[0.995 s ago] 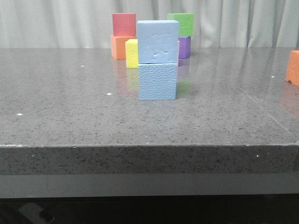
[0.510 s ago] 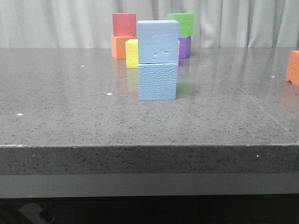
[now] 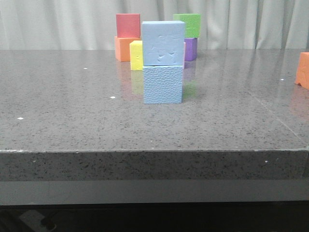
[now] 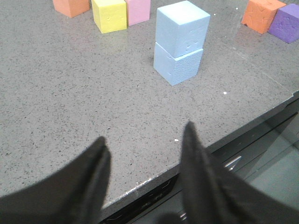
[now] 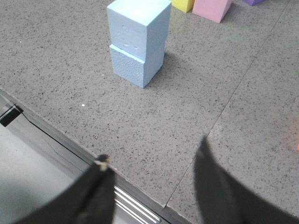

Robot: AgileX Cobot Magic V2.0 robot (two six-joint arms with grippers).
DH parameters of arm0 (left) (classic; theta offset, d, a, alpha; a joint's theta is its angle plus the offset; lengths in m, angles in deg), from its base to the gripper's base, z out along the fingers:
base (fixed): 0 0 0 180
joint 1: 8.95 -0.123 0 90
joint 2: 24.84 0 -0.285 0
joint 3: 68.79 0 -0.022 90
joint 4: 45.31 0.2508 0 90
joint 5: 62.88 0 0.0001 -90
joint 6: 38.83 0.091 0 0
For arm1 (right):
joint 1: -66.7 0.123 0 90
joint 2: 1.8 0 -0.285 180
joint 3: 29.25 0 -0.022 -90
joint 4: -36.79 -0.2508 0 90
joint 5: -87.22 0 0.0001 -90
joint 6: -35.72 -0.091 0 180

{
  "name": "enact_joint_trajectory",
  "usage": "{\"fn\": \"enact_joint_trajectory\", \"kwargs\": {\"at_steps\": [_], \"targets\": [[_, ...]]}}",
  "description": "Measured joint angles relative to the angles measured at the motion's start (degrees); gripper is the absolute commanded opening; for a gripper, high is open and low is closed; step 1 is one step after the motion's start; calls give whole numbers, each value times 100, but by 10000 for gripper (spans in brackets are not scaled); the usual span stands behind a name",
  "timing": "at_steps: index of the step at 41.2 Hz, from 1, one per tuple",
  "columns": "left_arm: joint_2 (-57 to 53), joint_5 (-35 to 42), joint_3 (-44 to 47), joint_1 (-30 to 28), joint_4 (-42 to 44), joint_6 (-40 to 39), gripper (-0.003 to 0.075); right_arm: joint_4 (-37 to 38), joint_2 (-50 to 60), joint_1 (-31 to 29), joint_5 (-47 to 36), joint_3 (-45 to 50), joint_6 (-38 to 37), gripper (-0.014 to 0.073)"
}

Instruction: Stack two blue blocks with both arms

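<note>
Left gripper [image 4: 142, 149] jaws about half open and closing, empty, over the table's [image 3: 72, 121] near edge; right gripper [image 5: 152, 163] the same. No block has moved in the last second: upper blue block [image 3: 163, 43] sits on lower blue block [image 3: 163, 84], mid-table, well apart from both grippers. Stack looks done, arms clear.
</note>
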Motion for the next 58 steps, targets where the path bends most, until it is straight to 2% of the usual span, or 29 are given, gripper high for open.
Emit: {"fn": "enact_joint_trajectory", "kwargs": {"at_steps": [5, 8, 37, 42, 49, 58], "targets": [[0, 0, 0, 0, 0, 10, -1, 0, 0, 0, 0, 0, 0, -37], [0, 0, 0, 0, 0, 10, -20, 0, 0, 0, 0, 0, 0, -119], [-185, 57, 178, -97, -12, 22, -20, 0, 0, 0, -14, 0, 0, -120], [-455, 81, 388, -521, -12, 22, -20, 0, 0, 0, -14, 0, 0, -120], [-1128, 206, 864, -1512, 9, 22, -20, 0, 0, 0, -14, 0, 0, -120], [-1989, 1006, 1840, -2644, 7, 22, -20, 0, 0, 0, -14, 0, 0, -120]]}}
